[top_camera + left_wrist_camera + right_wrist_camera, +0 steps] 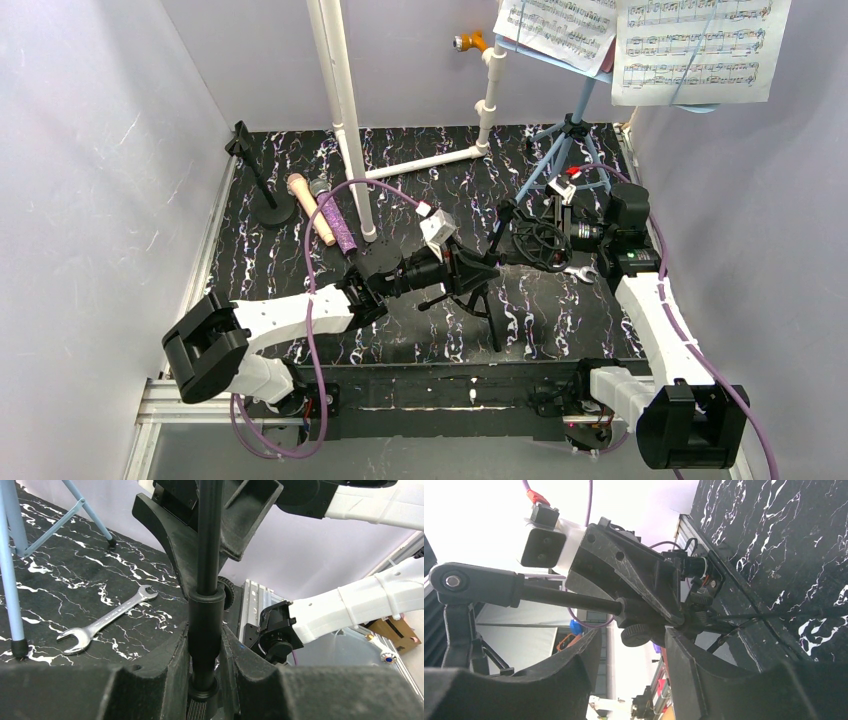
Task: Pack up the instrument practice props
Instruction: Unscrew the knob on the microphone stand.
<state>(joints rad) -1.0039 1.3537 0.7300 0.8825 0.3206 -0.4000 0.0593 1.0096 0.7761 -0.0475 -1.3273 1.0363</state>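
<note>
Two grippers meet at the black mic tripod (209, 555) near the middle of the marbled table (280, 270). The left gripper (205, 647) is clamped narrowly on its pole, and the right gripper (629, 645) has its jaws apart either side of the hub knob, with a gap showing on one side. From above the arms hide most of the tripod, and the frame's top edge cuts off the sheet-music pages (700, 50) on the light-blue music rack (12, 580) at back right. The peach microphone (310, 210) and purple glitter microphone (338, 222) lie side by side at back left.
</note>
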